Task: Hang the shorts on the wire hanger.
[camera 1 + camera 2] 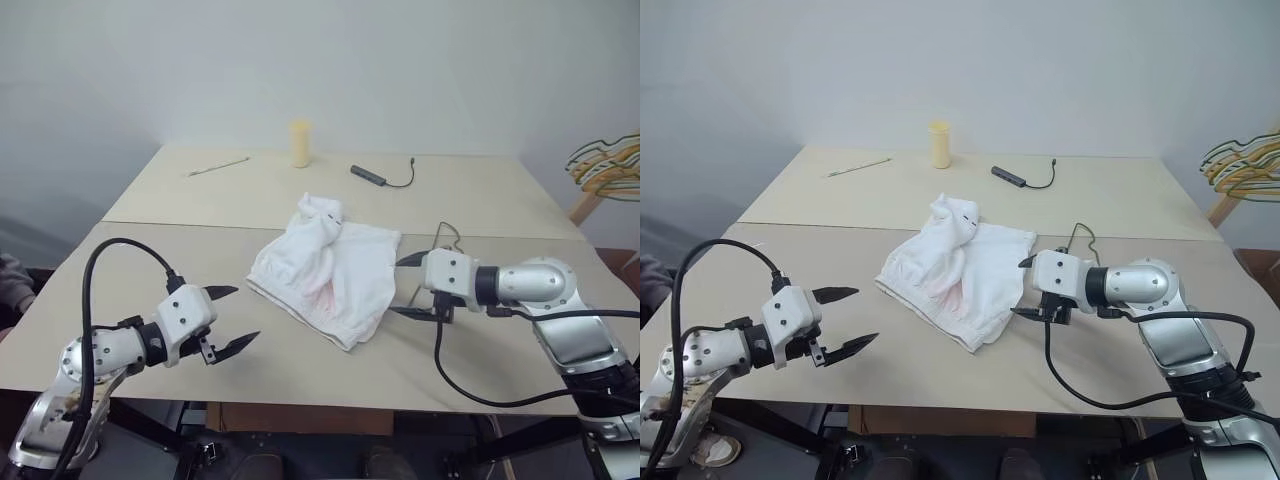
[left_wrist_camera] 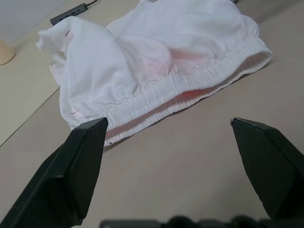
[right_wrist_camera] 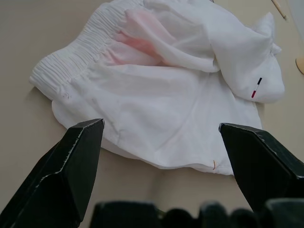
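Two pale tables (image 1: 150,330) pushed together — plain white wall (image 1: 330,60) behind.

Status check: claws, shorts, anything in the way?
Both claws open and empty, left claw, right claw. Shorts crumpled flat on table, flanked by both. Wire hanger partly behind right claw.

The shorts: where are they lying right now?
The shorts lie crumpled mid-table in the head views, between the open left gripper and open right gripper, nearer the right one, with the cream cup beyond them.
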Tool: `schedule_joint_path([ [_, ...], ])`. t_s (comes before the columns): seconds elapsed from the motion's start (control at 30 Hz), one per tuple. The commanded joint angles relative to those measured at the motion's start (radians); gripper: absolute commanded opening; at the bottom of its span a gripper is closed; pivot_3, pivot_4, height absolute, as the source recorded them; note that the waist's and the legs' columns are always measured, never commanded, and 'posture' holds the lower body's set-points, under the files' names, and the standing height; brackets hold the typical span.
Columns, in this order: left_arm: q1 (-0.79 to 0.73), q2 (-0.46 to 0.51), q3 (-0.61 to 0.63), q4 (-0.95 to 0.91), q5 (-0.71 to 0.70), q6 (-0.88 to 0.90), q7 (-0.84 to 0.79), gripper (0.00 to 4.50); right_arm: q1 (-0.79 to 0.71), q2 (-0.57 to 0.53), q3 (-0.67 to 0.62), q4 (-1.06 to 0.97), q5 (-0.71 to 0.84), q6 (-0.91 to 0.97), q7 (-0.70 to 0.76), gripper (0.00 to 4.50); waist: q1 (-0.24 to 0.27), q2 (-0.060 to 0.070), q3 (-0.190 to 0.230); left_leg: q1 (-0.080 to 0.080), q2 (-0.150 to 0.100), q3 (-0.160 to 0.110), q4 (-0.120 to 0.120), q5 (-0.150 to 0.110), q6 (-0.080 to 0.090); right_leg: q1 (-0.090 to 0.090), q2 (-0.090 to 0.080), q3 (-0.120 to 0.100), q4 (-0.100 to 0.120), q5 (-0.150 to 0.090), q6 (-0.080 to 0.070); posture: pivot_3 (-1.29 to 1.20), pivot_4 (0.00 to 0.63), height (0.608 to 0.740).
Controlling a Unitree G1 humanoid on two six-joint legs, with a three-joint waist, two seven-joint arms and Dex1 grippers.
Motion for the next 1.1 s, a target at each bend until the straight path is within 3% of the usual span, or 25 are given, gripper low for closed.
schedule_joint_path([
  [0.03,-0.025,0.012,0.018,-0.028,-0.019,0.031,0.009,4.5,-0.014,0.001,-0.018,-0.036,0.02,0.002,-0.006,4.47,0.0,0.0,0.0,0.0,0.0,0.0,0.0,0.0,0.0,0.0,0.0,0.0,0.0,0.0,0.0,0.01,0.0,0.74],
  [0.53,-0.087,0.002,-0.004,-0.044,-0.038,0.107,0.032,4.5,-0.02,0.004,-0.021,-0.024,0.015,-0.004,-0.017,4.47,-0.004,0.0,0.0,0.0,0.0,0.0,0.0,0.0,0.0,0.0,0.0,0.0,0.0,0.0,0.0,-0.04,0.0,0.74],
  [0.8,-0.112,-0.039,-0.045,-0.03,-0.078,0.144,0.027,4.5,-0.016,0.004,-0.039,-0.07,0.021,0.032,-0.04,4.47,-0.031,0.0,0.0,0.0,0.0,0.0,0.0,0.0,0.0,0.0,0.0,0.001,0.0,0.0,0.0,-0.09,0.0,0.74],
  [1.1,-0.232,-0.248,-0.382,0.023,0.056,0.177,0.13,4.5,0.033,-0.001,-0.052,-0.132,0.006,0.067,-0.105,4.47,-0.05,0.0,-0.001,0.0,-0.001,0.0,0.002,0.0,0.0,0.001,0.0,0.002,0.0,0.001,0.001,-0.13,0.0,0.74],
])
